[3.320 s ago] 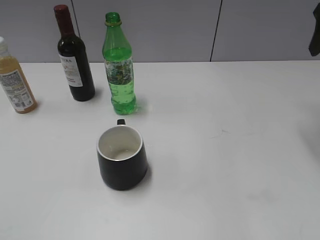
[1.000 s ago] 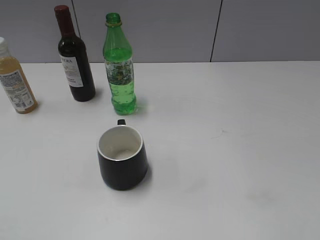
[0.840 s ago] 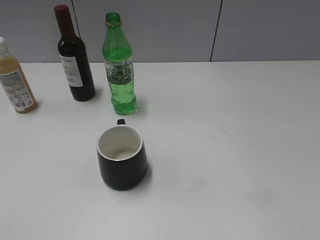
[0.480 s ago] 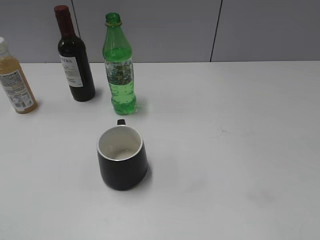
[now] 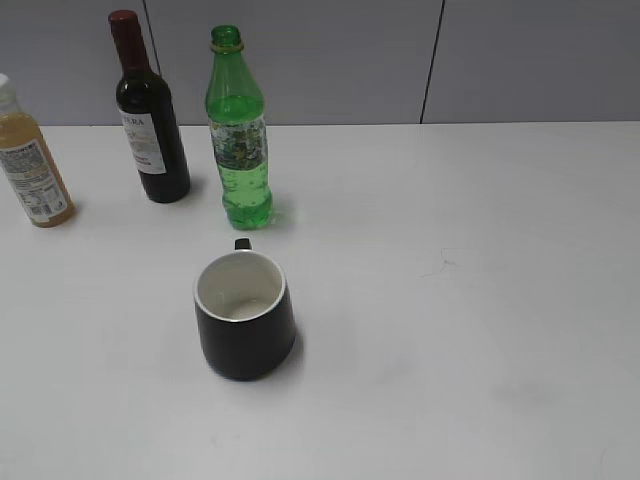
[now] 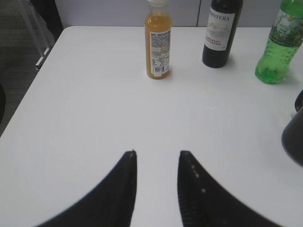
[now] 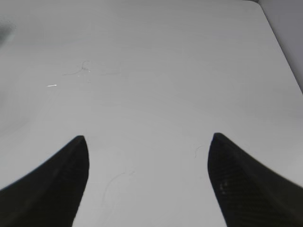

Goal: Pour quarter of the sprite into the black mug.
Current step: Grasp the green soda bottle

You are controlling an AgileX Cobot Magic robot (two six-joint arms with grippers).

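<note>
The sprite [image 5: 238, 135] stands upright and uncapped at the back of the white table, partly filled; it also shows in the left wrist view [image 6: 280, 49] at the top right. The black mug [image 5: 243, 313] stands in front of it, white inside, handle pointing back; its edge shows at the right border of the left wrist view [image 6: 294, 133]. My left gripper [image 6: 157, 153] is part open and empty over bare table, with the orange juice bottle ahead of it. My right gripper [image 7: 147, 139] is wide open and empty over bare table. Neither gripper shows in the exterior view.
A dark wine bottle with a red top [image 5: 150, 120] stands left of the sprite, also in the left wrist view [image 6: 221, 32]. A small orange juice bottle [image 5: 30, 160] stands at the far left, also in the left wrist view [image 6: 157, 42]. The table's left edge [image 6: 28, 90] is near.
A dark arm part at the upper right edge 3.3 s ago has left the exterior view. The bottles and the mug have not moved.
</note>
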